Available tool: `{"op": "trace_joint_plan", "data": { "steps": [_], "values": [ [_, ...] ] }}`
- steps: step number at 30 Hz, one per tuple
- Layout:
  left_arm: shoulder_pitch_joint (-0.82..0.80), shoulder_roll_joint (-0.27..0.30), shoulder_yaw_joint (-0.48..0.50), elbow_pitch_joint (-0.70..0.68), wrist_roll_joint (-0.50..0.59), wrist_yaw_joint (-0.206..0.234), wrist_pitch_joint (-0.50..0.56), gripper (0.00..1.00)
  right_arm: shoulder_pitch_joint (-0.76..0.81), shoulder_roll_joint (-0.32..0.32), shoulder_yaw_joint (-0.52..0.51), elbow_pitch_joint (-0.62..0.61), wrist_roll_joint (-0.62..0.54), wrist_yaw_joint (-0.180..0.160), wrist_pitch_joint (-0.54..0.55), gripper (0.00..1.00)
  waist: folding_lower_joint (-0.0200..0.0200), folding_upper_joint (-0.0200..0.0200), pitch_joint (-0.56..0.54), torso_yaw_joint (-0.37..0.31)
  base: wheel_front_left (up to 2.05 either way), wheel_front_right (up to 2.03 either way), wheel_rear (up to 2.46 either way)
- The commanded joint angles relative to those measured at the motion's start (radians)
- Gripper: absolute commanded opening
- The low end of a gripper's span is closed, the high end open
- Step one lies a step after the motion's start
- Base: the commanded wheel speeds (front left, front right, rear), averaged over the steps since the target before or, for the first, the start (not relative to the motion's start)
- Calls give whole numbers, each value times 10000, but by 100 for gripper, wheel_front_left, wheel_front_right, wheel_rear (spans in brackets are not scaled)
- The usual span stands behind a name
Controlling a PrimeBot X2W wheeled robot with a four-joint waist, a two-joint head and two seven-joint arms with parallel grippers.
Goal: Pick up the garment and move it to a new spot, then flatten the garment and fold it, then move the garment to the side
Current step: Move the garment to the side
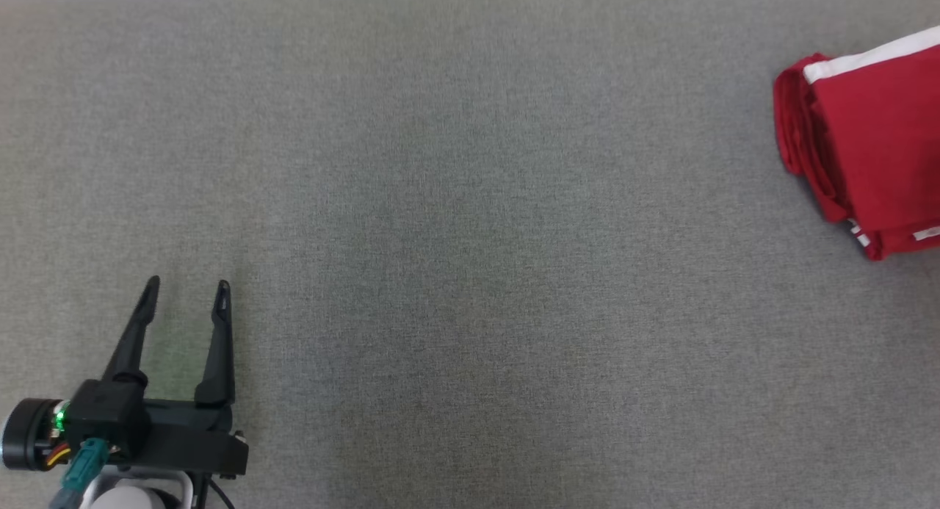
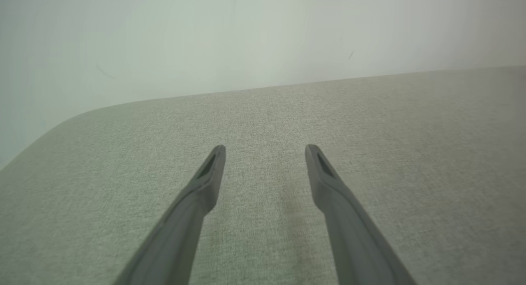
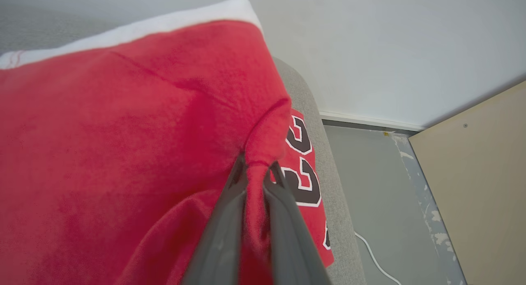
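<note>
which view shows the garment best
Right wrist view: the garment is close up, with lettering and the right gripper shut on a fold. Head view catches part at its right edge; left wrist view faces the surface.

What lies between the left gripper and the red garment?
Nothing: in the head view, the grey surface between the left gripper and the red garment is bare.

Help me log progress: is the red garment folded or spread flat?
Folded: the garment shows stacked layers along its left edge in the head view; the right gripper pinches a fold of it.
</note>
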Motion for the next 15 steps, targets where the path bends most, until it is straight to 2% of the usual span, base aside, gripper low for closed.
{"op": "trace_joint_plan", "data": {
  "steps": [1,5,6,7,8,15],
  "values": [
    [-134,64,64,-72,-34,43,-1,100,-131,16,-50,130,-81,1,-73,0,-3,-2,318,22,0,0,0],
    [-40,158,114,-263,-85,73,17,100,-245,86,-232,444,-211,1,-271,0,-3,-2,458,78,0,0,0],
    [-11,178,126,-301,-98,75,15,100,-253,111,-302,488,-202,1,-300,5,-3,-2,482,79,0,0,0],
    [11,196,138,-341,-109,98,20,100,-278,116,-340,529,-267,1,-362,45,-3,-2,503,77,0,0,0],
    [22,214,155,-373,-118,127,32,100,-295,125,-376,570,-316,1,-382,100,-3,-2,521,69,0,0,0],
    [201,129,113,-516,-135,327,82,100,-545,-83,-821,646,-904,1,-760,100,-3,-2,252,-37,0,0,0]
  ]
}}
